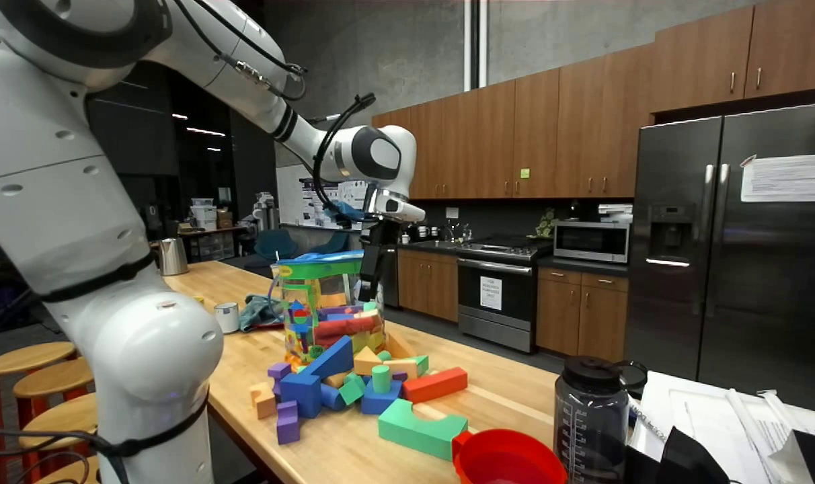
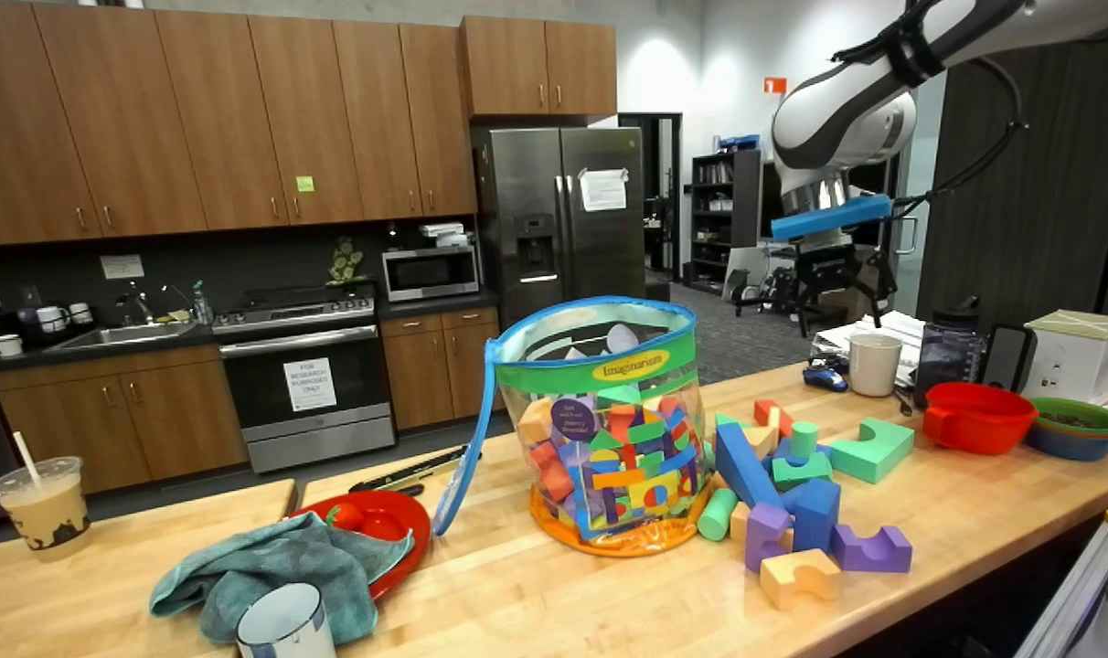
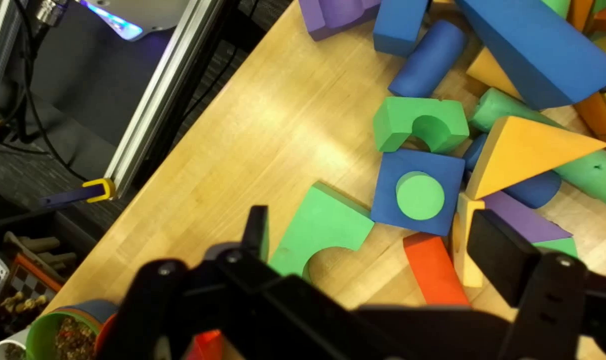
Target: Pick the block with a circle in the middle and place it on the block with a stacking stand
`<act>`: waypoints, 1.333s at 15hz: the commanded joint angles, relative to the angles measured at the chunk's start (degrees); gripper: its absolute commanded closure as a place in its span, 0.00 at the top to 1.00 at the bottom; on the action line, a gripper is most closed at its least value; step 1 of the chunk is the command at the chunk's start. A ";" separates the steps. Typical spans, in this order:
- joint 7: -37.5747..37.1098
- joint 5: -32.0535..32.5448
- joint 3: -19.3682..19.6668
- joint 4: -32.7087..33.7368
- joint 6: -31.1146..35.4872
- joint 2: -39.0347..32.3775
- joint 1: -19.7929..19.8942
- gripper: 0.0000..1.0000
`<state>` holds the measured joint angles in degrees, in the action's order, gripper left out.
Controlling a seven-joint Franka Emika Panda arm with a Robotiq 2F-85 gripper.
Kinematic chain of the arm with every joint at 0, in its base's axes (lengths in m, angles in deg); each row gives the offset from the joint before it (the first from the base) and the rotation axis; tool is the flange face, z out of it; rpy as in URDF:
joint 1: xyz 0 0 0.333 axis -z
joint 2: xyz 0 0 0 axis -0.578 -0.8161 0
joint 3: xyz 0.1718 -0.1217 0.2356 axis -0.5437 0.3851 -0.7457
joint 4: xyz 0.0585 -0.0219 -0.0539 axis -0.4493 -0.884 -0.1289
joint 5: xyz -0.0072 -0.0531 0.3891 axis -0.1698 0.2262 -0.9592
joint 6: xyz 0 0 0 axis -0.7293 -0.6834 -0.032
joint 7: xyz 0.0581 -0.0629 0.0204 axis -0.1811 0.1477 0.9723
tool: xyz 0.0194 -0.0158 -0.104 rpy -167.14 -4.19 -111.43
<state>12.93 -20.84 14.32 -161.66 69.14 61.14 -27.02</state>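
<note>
Gripper (image 3: 370,225): suspended well above the tabletop (image 3: 283,145); fingers spread wide, nothing held between them.

Blue square block (image 3: 386,197): found on the tabletop among the loose blocks; judged to be the block with a circle in the middle, as the round top of the upright green cylinder (image 3: 420,195) is seen centred on it. Certainty is not claimed: a round cut-out is also shown by the small green arch block (image 3: 418,107).

Block with a stacking stand: not identified; the tall multicoloured item is seen to be a clear block bag (image 2: 554,377), left of the loose blocks in an exterior view. Destination should be confirmed before lifting.

Gripper approach: step judged to be alignment ahead of the grasp. In the wrist view the blue square block is placed right of the midline between the fingers; centring should be corrected and rechecked during descent.

Block clearance: bare wood is seen along the left face; little finger room is left by the yellow block (image 3: 467,255) at the right and the red block (image 3: 435,272) on the near side. Slow, straight entry is advised.

Green cylinder: apparently only rested on the block; a level lift is called for, as toppling is likely if tilted.
</note>
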 commanded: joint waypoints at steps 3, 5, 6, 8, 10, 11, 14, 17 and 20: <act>-1.17 -0.40 -0.48 -2.85 2.42 3.49 1.18 1.00; -1.05 -0.06 -0.81 -3.16 3.56 3.96 1.10 1.00; -0.86 0.18 -1.10 -3.20 4.59 4.24 0.96 1.00; -0.17 -0.46 -0.97 -1.95 3.51 2.29 0.91 1.00; -0.17 -0.45 -1.20 -2.12 3.87 2.70 0.90 1.00; -0.17 -0.45 -1.24 -2.13 3.92 2.76 0.89 1.00; -0.17 -0.45 -1.25 -2.15 4.02 2.78 0.90 1.00; -0.17 -0.45 -1.25 -2.16 4.05 2.78 0.90 1.00; -0.17 -0.45 -1.25 -2.17 4.06 2.78 0.90 1.00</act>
<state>12.58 -21.12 13.57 -163.90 73.29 63.95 -26.69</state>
